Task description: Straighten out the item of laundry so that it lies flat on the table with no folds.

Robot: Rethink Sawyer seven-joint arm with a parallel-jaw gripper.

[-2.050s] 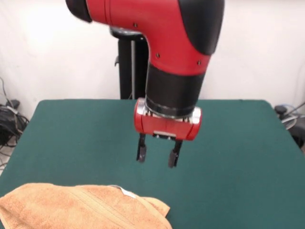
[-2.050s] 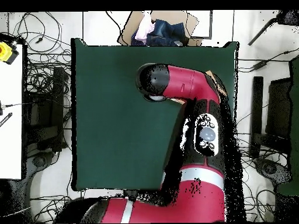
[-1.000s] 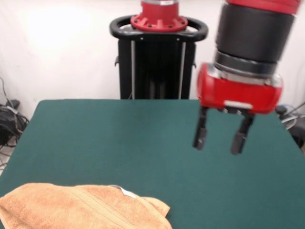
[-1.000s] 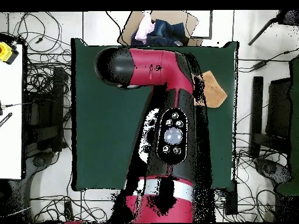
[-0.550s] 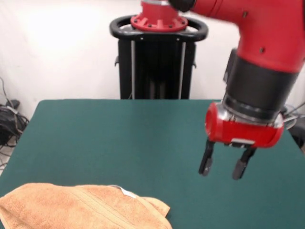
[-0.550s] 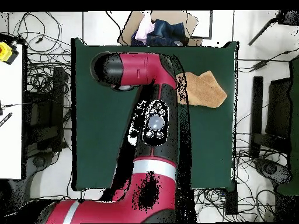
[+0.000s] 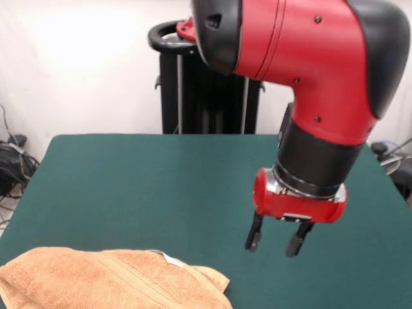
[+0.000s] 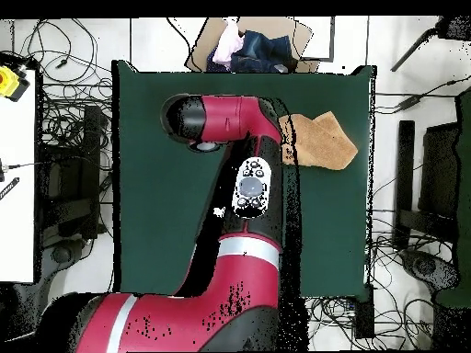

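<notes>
On green table [image 7: 129, 187], near front-view edge: orange-tan towel [image 7: 109, 280], rumpled and folded, white tag [image 7: 172, 260] showing, no legible writing. Gripper [image 7: 275, 241] hangs above bare felt beside it, jaws apart, empty.

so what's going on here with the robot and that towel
A red and black robot arm holds its end effector open above the dark green felt table, gripping nothing. The orange-tan terry towel lies bunched and folded at the table's edge, its small white tag showing. The end effector is off to one side of the towel, not touching it, so no straightening shows yet.
</notes>
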